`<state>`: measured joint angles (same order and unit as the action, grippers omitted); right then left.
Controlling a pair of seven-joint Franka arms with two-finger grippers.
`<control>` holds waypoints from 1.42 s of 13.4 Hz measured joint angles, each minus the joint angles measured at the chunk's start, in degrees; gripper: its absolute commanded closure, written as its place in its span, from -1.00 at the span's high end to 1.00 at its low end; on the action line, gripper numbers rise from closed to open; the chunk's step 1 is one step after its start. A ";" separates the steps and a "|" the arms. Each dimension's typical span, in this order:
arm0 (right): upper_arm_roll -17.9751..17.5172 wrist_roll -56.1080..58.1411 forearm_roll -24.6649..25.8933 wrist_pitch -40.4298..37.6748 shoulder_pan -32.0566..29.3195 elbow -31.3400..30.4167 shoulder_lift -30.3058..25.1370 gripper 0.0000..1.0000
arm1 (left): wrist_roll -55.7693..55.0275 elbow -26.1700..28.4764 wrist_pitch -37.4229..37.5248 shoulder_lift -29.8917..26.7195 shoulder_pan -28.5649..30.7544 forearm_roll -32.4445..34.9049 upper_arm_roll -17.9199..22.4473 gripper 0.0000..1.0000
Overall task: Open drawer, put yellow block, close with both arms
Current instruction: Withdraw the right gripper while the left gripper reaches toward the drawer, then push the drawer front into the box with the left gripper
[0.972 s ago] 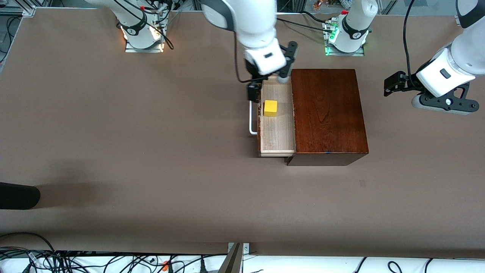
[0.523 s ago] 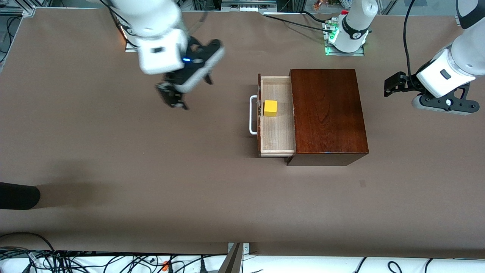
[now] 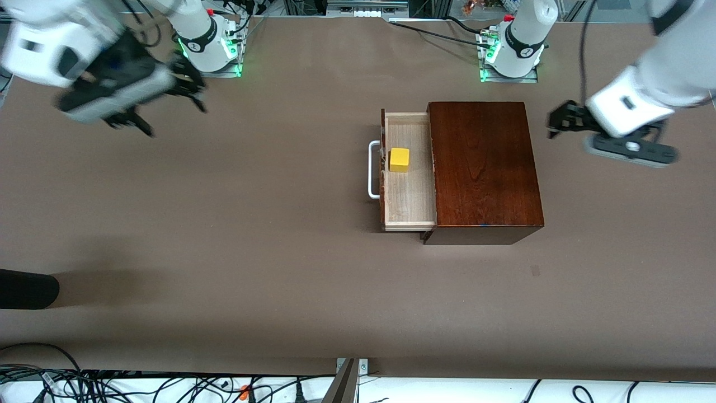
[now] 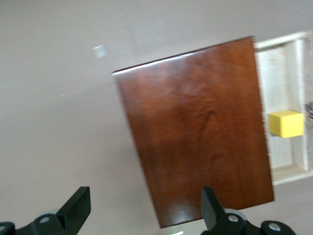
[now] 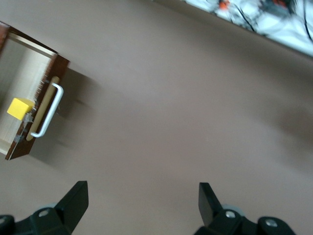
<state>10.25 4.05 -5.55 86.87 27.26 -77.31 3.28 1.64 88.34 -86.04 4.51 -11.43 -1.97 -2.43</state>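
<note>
The drawer (image 3: 408,196) of the dark wooden box (image 3: 484,168) stands pulled out toward the right arm's end, white handle (image 3: 372,170) on its front. The yellow block (image 3: 399,159) sits inside it. My right gripper (image 3: 168,112) is open and empty, up over bare table near its own base. My left gripper (image 3: 559,122) is open and empty, in the air beside the box at the left arm's end. The left wrist view shows the gripper (image 4: 144,208), box (image 4: 195,132), drawer (image 4: 281,88) and block (image 4: 286,123). The right wrist view shows the gripper (image 5: 142,198), drawer (image 5: 19,78), handle (image 5: 49,110) and block (image 5: 19,107).
A black object (image 3: 28,288) juts in at the right arm's end, nearer the front camera. Cables (image 3: 112,386) run along the table's near edge. A small pale mark (image 3: 535,271) lies on the table, nearer the camera than the box.
My right gripper has left the drawer and swung quickly away to its own end of the table. My left gripper has shifted a little toward the box. Block and drawer have not moved.
</note>
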 measured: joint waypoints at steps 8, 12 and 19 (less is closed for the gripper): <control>0.82 -0.59 -0.06 -1.84 -13.74 -13.96 -6.01 1.00 | 7.77 -5.82 -8.31 14.02 -0.96 -3.89 -16.80 1.00; 1.59 -0.59 1.64 -0.10 -13.77 -16.11 -5.88 1.00 | 17.34 -6.25 -18.92 18.36 -6.43 -3.91 -20.50 1.00; 1.63 -0.60 2.03 0.92 -13.76 -15.89 -5.39 1.00 | 38.83 -6.03 -27.81 25.83 -17.36 0.77 -20.57 1.00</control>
<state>11.87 3.45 -3.52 87.79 13.50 -93.20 -2.11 40.47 82.31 -113.84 30.34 -28.79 -1.20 -23.00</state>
